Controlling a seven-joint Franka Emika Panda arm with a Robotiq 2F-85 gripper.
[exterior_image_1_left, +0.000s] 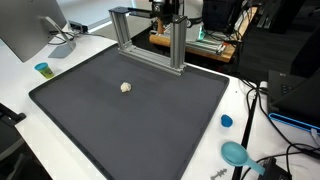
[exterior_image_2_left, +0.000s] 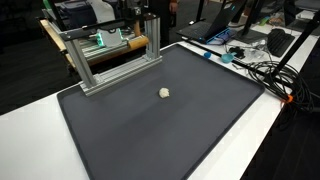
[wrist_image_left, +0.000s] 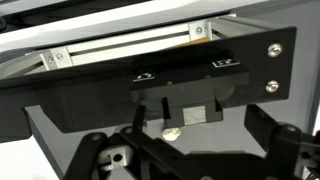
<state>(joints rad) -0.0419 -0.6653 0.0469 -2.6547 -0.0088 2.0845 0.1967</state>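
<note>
A small cream-coloured lump (exterior_image_1_left: 125, 87) (exterior_image_2_left: 164, 93) lies alone near the middle of the dark mat (exterior_image_1_left: 150, 120) (exterior_image_2_left: 170, 130). In the wrist view the lump (wrist_image_left: 172, 131) shows small on the grey mat, ahead of my gripper (wrist_image_left: 190, 152) and a little left of its centre. The gripper is open, its dark fingers (wrist_image_left: 95, 150) standing far apart at the lower left and lower right, with nothing between them. It is well above and behind the lump, touching nothing. In both exterior views only a dark part of the arm (exterior_image_1_left: 168, 10) (exterior_image_2_left: 150, 18) shows behind the metal frame.
An aluminium frame (exterior_image_1_left: 150, 40) (exterior_image_2_left: 105, 55) (wrist_image_left: 130, 47) stands along the mat's back edge. On the white table are a blue cup (exterior_image_1_left: 42, 69), a blue lid (exterior_image_1_left: 226, 121), a teal round object (exterior_image_1_left: 235, 153), a monitor (exterior_image_1_left: 30, 30) and cables (exterior_image_2_left: 265, 70).
</note>
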